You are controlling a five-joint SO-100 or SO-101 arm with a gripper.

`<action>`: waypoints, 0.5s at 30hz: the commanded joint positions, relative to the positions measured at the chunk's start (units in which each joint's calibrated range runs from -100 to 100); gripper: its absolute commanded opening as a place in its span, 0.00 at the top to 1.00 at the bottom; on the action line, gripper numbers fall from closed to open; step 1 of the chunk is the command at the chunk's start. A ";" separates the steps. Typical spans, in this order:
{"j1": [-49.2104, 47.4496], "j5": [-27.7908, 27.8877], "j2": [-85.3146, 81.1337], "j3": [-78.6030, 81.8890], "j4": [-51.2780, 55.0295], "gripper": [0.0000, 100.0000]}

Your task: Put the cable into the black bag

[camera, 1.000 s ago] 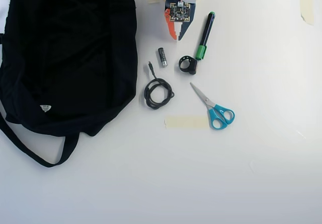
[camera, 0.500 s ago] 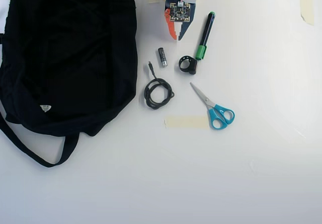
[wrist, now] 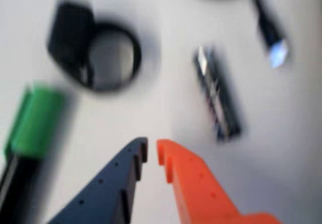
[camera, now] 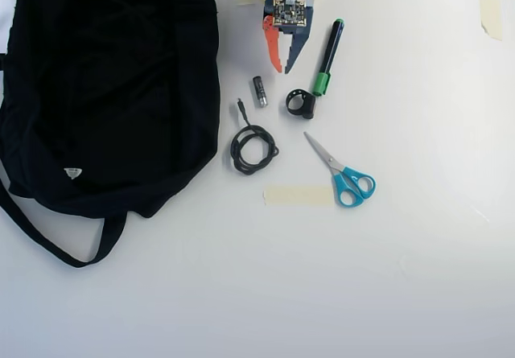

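Bright, even light; wrist view blurred (overhead view sharp).

The big black bag [camera: 105,92] looks like soft matt cloth. The coiled black cable [camera: 253,148] looks rubbery with a shiny metal plug [wrist: 277,53]. The scissors [camera: 342,173] have shiny metal blades and smooth blue plastic handles. The white table [camera: 418,277] looks smooth.

White counter [camera: 418,277]; on it: black bag [camera: 113,84]; coiled cable [camera: 253,147]; battery [camera: 260,91]; black ring [camera: 300,103]; green marker [camera: 328,56]; scissors [camera: 342,171]; tape strip [camera: 298,195].
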 commanded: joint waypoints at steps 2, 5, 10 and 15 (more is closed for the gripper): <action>-1.66 -0.16 5.06 -3.71 -15.89 0.98; -3.23 -0.21 11.45 -8.29 -26.66 0.98; -6.37 -0.21 24.31 -14.40 -45.09 0.98; -7.27 -0.21 37.18 -17.63 -68.69 0.98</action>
